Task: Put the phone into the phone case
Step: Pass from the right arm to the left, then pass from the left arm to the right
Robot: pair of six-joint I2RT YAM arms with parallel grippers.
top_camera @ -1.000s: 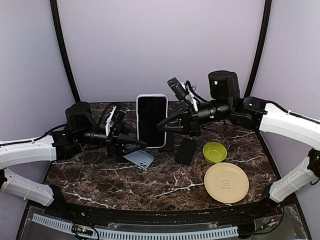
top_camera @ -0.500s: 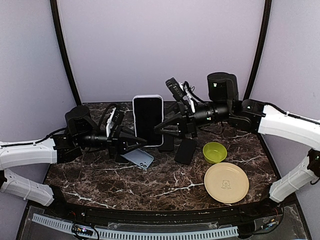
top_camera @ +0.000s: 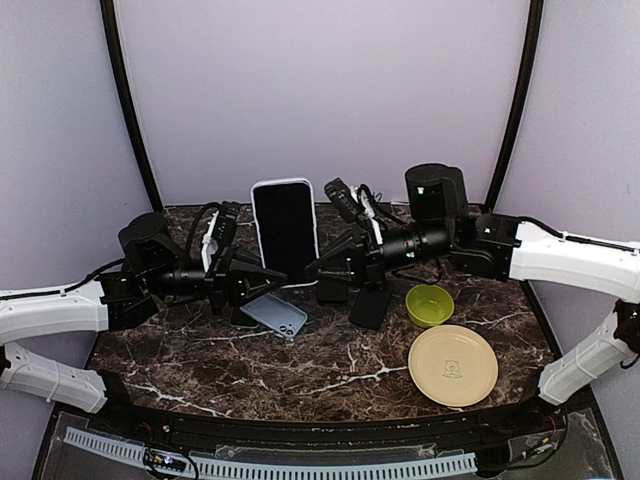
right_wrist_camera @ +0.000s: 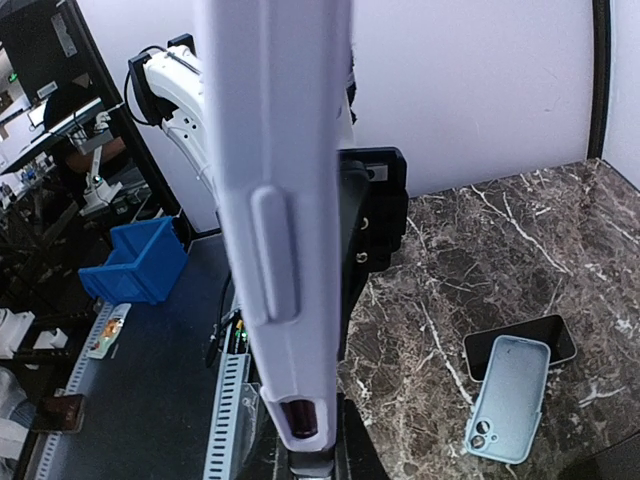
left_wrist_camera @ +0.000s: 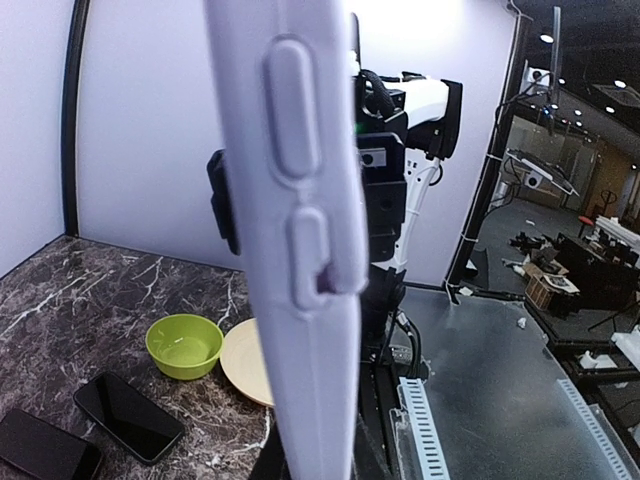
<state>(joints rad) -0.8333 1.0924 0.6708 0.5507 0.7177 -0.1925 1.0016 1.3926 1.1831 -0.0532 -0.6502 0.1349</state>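
case (left_wrist_camera: 300, 250) was smooth, matt white plastic; phone (top_camera: 285, 230) had a glossy black glass screen; table (top_camera: 300, 370) looked like polished dark veined marble; bowl (top_camera: 430, 303) was glossy green plastic; plate (top_camera: 453, 365) was matt beige.

Both arms extend inward from opposite sides, forearms about level, wrists pointing at each other. Left gripper (top_camera: 263, 284) is clamped on the lower left edge of the upright phone (top_camera: 285, 230). Right gripper (top_camera: 320, 270) is clamped on its lower right edge, jaws narrow.
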